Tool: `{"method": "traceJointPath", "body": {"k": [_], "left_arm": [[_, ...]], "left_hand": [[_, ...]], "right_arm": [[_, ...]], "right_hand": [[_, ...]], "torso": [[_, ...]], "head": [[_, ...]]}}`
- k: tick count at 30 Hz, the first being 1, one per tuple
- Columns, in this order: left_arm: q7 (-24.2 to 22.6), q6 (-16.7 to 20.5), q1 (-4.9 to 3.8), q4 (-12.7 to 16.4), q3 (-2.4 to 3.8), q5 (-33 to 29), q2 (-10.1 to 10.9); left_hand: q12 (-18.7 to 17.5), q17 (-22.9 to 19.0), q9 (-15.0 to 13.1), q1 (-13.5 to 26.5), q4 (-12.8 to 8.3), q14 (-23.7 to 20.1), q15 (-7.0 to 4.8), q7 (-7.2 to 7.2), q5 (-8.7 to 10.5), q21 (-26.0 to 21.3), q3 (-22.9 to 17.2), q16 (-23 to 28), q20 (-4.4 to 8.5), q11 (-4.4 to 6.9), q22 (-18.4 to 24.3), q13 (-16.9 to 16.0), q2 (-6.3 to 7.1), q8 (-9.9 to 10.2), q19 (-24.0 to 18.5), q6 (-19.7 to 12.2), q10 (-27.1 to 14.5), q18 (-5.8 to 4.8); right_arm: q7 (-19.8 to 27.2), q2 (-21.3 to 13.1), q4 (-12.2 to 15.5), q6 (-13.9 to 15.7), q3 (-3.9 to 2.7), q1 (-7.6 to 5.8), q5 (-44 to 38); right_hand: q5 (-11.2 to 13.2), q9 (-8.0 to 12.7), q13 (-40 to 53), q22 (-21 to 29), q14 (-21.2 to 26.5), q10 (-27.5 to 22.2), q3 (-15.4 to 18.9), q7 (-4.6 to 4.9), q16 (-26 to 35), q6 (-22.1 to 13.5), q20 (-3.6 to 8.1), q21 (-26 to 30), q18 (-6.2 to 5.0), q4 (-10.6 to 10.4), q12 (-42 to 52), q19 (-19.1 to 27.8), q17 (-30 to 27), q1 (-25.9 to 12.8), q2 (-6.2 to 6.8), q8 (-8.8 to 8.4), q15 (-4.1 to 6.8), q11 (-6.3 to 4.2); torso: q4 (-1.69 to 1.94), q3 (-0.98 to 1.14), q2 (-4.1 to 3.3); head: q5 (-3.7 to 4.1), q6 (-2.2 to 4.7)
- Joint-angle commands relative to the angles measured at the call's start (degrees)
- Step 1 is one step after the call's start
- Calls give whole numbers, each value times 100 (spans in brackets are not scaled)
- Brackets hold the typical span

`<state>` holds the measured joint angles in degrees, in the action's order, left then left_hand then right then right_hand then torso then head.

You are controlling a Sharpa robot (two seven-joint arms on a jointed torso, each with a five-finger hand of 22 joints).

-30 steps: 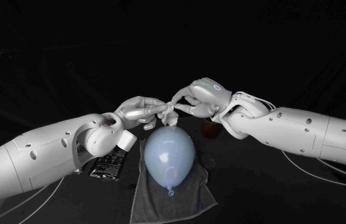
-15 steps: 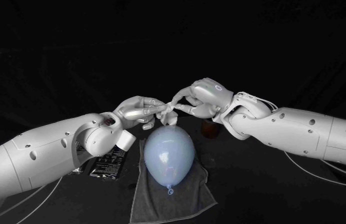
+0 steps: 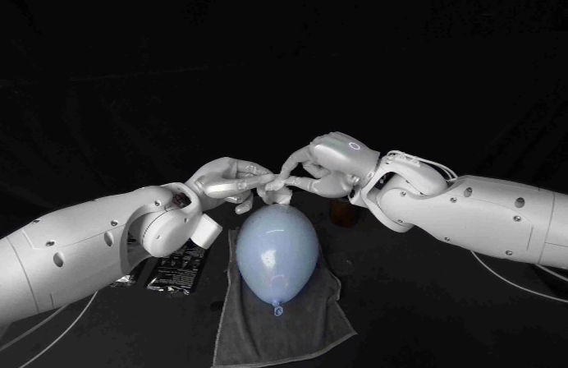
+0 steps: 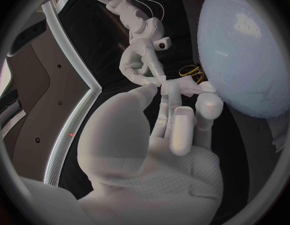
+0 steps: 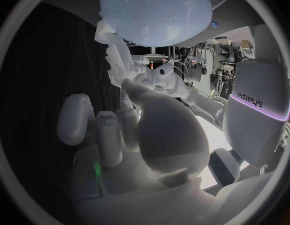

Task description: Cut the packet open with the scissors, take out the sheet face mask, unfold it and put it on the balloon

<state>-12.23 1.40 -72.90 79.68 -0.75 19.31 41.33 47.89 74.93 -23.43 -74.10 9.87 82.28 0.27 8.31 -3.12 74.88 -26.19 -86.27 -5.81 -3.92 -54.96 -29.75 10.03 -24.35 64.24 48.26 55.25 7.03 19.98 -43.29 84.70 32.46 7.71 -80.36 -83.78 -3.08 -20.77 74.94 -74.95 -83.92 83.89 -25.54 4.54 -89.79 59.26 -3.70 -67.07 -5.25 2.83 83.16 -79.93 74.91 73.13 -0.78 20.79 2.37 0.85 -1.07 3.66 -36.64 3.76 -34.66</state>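
Note:
A pale blue balloon (image 3: pixel 278 251) lies on a grey towel (image 3: pixel 290 325), its knot toward me. Above its far end, my left hand (image 3: pixel 231 183) and right hand (image 3: pixel 322 167) meet fingertip to fingertip. Both pinch the small, still-bunched white sheet mask (image 3: pixel 278 189), which hangs just over the balloon. In the left wrist view the left hand (image 4: pixel 176 130) reaches to the right hand (image 4: pixel 142 55), with the mask (image 4: pixel 189 89) beside the balloon (image 4: pixel 244 50). In the right wrist view the balloon (image 5: pixel 154 12) shows beyond the right hand (image 5: pixel 120 130) and the left hand (image 5: pixel 120 60).
The dark opened packet (image 3: pixel 177 269) lies on the table under my left forearm, left of the towel. A brown cup with yellow-handled scissors (image 3: pixel 343 212) in it stands behind the balloon under my right wrist, and the scissors (image 4: pixel 191 71) also show in the left wrist view.
The right hand and forearm have barely moved. Both hands still hold the mask above the balloon's far end.

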Motion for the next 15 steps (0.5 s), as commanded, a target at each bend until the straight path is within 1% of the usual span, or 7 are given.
{"method": "traceJointPath", "body": {"k": [1,4,7,8,13,14,15], "left_arm": [[-90,208,-6,-13,6,415,-34],[-107,288,-6,-39,6,493,-48],[-129,366,-7,-92,6,537,-66],[-144,406,-8,-130,6,563,-78],[-190,516,-10,-290,6,622,-134],[-196,533,-10,-332,6,624,-150],[-201,547,-11,-368,6,624,-165]], "left_hand": [[-27,-132,37,55,63,-71,47,12,38,-87,110,55,-35,-33,152,13,43,59,-126,-69,-78,41],[-47,-215,64,100,132,-128,74,36,38,-152,207,84,-65,-60,259,24,80,96,-215,-97,-124,62],[-118,-478,95,121,229,-282,106,62,38,-233,333,164,-103,-93,378,65,97,134,-313,-127,-230,87],[-134,-522,102,114,249,-307,113,69,38,-252,365,178,-111,-102,407,78,98,143,-336,-139,-257,93],[-154,-598,114,96,286,-351,128,81,38,-301,436,202,-128,-116,488,98,112,156,-399,-164,-301,109],[-169,-676,119,86,301,-398,135,88,38,-346,460,227,-134,-125,570,109,108,162,-464,-177,-328,125],[-212,-866,125,70,327,-517,151,100,39,-451,498,293,-147,-143,756,135,105,169,-615,-197,-400,159]], "right_arm": [[-787,-8,109,-853,-4,-62,-310],[-1195,-19,183,-1033,-4,-129,-301],[-1646,-14,214,-1152,-5,-220,-77],[-1870,-4,210,-1195,-5,-271,126],[-2593,67,127,-1459,-5,-453,918],[-2739,93,92,-1543,-6,-495,1097],[-2850,117,60,-1604,-6,-525,1233]], "right_hand": [[30,-20,917,-882,-608,81,-6,-20,-21,35,15,18,74,-36,9,-20,1509,-13,-40,41,47,-48],[30,-27,916,-895,-608,81,-2,-26,-21,39,18,-30,83,-42,8,-43,1509,-11,-42,54,51,-53],[29,-39,916,-896,-608,83,0,-34,-21,44,26,-35,82,-43,9,-52,1509,2,-41,77,61,-63],[29,-43,918,-891,-608,86,0,-36,-21,43,29,-16,78,-42,11,-46,1509,6,-40,84,64,-66],[29,-55,935,-873,-608,104,-16,-39,-21,37,39,47,66,-28,30,-30,1509,33,-45,107,75,-73],[29,-55,935,-873,-608,104,-16,-39,-21,37,39,47,66,-28,30,-30,1509,33,-45,107,75,-73],[29,-56,934,-865,-608,103,-19,-39,-21,36,40,76,60,-27,29,-19,1509,34,-46,109,76,-73]], "torso": [[4,-1,-1],[1,-4,1],[-1,-7,0],[-1,-8,1],[7,-7,7],[6,-8,7],[4,-8,9]], "head": [[8,-2],[20,4],[24,11],[23,12],[37,38],[38,48],[38,49]]}}
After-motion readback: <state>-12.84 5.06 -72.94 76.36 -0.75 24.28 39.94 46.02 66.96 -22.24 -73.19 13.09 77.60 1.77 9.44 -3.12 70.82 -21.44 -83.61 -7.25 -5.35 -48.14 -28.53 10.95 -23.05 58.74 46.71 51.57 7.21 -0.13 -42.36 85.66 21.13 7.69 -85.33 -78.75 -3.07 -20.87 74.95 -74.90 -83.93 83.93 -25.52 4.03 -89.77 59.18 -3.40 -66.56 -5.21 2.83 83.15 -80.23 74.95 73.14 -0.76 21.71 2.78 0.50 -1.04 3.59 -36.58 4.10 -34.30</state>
